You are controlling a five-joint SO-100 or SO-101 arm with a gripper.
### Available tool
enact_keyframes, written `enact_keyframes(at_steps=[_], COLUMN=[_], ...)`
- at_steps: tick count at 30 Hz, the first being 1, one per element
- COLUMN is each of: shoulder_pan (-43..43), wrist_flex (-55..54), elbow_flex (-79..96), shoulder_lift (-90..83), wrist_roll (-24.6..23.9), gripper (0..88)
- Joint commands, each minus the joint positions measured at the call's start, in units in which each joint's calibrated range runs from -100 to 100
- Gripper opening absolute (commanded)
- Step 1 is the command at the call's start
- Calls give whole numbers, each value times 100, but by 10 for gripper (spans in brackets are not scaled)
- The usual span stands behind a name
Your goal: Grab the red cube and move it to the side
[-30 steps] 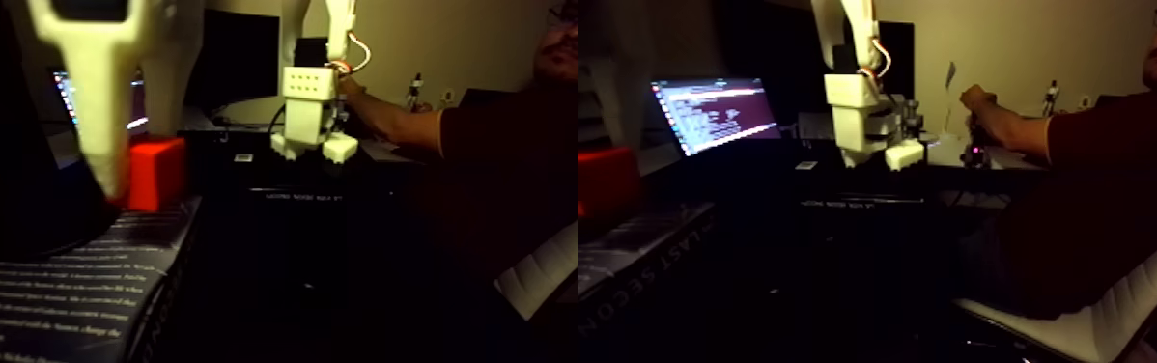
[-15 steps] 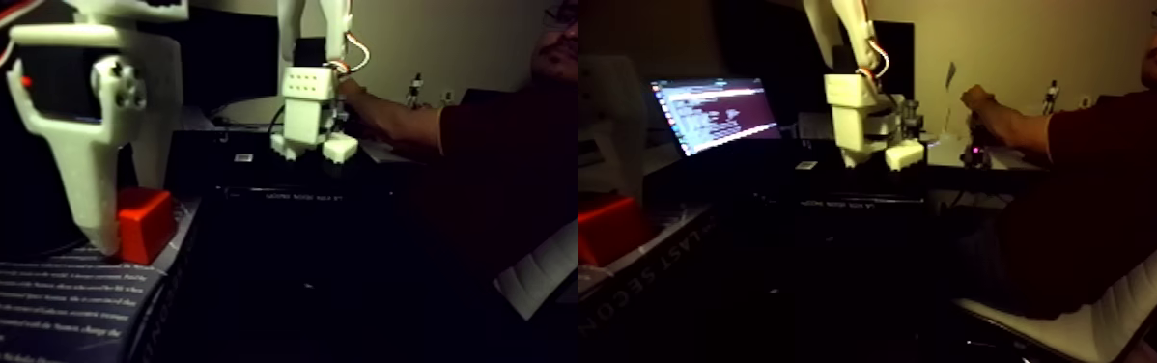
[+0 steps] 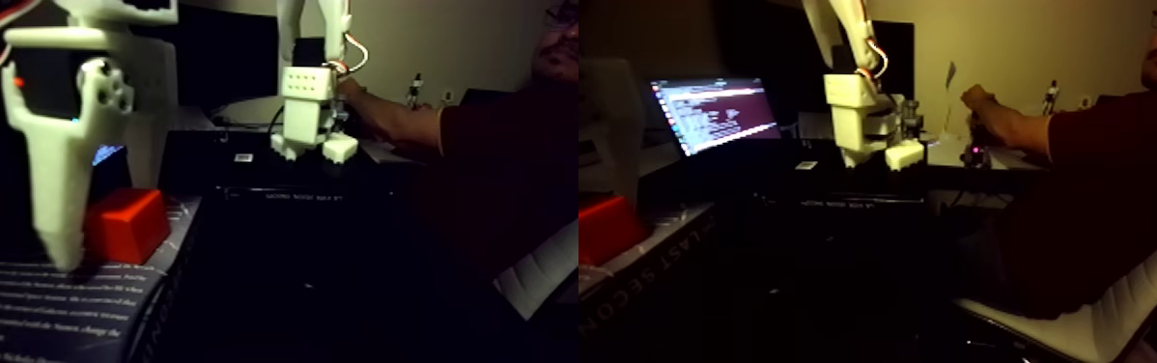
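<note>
Fixed view, a side-by-side pair in a dim room: the white plastic gripper (image 3: 98, 241) points down with its near finger's (image 3: 60, 208) tip touching a dark printed book cover (image 3: 16, 309), and the red cube (image 3: 127, 225) rests on that cover just beside the finger, between it and the blurred far finger, jaws apart around it with no clear clamp. Right of the gripper the cover ends at its spine edge, where pale capitals read partly "LAST SECON" (image 3: 659, 265), and beyond lies dark open space toward a second white arm (image 3: 311, 111), a lit laptop screen (image 3: 714, 113) with unreadable text lines, and a seated person (image 3: 1108, 183).
</note>
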Motion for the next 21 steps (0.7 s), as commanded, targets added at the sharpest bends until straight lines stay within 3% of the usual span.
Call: enact_keyframes(at_steps=[1,6,21], shoulder_pan=[40,-10,-135], wrist_flex=[-45,183,1475], elbow_flex=[-122,-113,-141], shoulder_lift=[-66,-225,-1301], wrist_roll=[31,241,516], gripper=[366,405,402])
